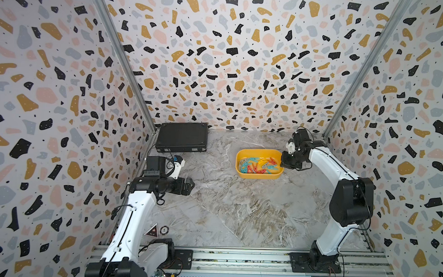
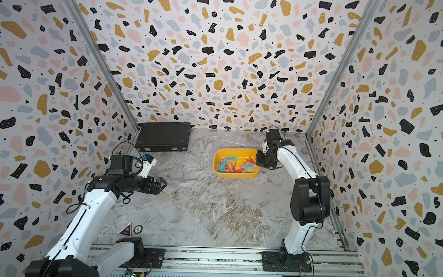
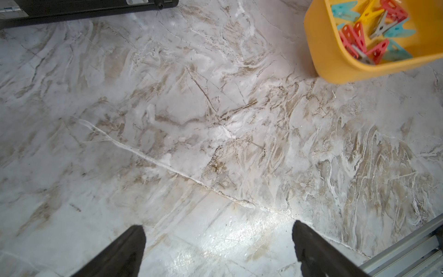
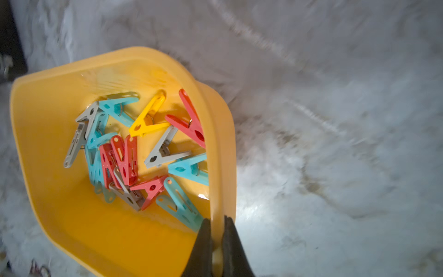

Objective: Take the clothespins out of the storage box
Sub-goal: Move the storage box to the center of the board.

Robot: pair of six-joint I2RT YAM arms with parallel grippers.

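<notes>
clothespins [image 4: 134, 153] were found heaped inside storage box [image 4: 60, 191], on table [image 3: 191, 120], rear right | box wall was pinched by right gripper [image 4: 217, 219], perhaps tilted (view blurred) | left gripper [image 3: 217, 225] was seen spread, empty | step: dragging grip taken; slow slide over table was judged needed

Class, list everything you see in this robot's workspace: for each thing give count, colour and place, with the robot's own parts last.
Table: one; grey-brown marble pattern; under everything.
Box: one; yellow; on the table, toward its far right.
Clothespins: about a dozen, overlapping; teal, red, grey, yellow; inside the box.
Case: one; black; table's far left corner.
Stickers: two; one triangular, one round; table's near left edge.
Right hand: one; black; shut on the box's wall.
Left hand: one; black; open over bare table, holding nothing.
</notes>
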